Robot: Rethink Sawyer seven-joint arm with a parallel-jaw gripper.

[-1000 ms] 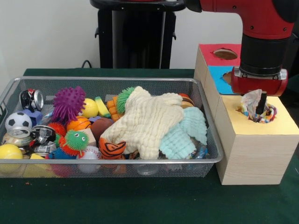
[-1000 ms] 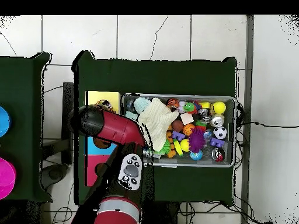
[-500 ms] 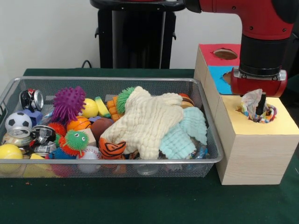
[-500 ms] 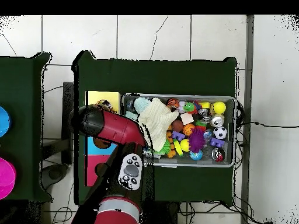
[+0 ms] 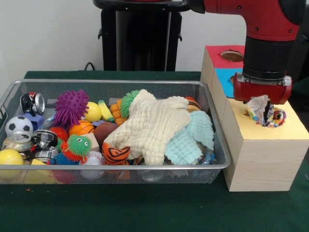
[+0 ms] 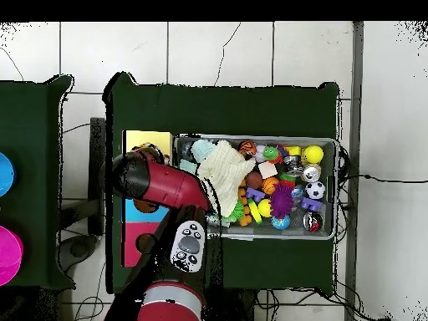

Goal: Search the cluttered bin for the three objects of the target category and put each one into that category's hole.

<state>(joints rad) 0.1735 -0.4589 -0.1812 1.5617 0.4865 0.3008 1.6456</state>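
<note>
The bin [image 5: 116,166], at lower left of the front view, holds a cream cloth [image 5: 152,126], a mint cloth [image 5: 189,139], balls and toys. At right, a dotted cloth [image 5: 263,111] sits bunched in the yellow hole [image 5: 270,119], partly protruding. The gripper [image 5: 263,96] stands directly above it; its opening cannot be told. Since the earlier frame the arm has shifted left.

Multicoloured-dotted white cloth [image 5: 263,110], yellow box top [image 5: 285,128].
</note>
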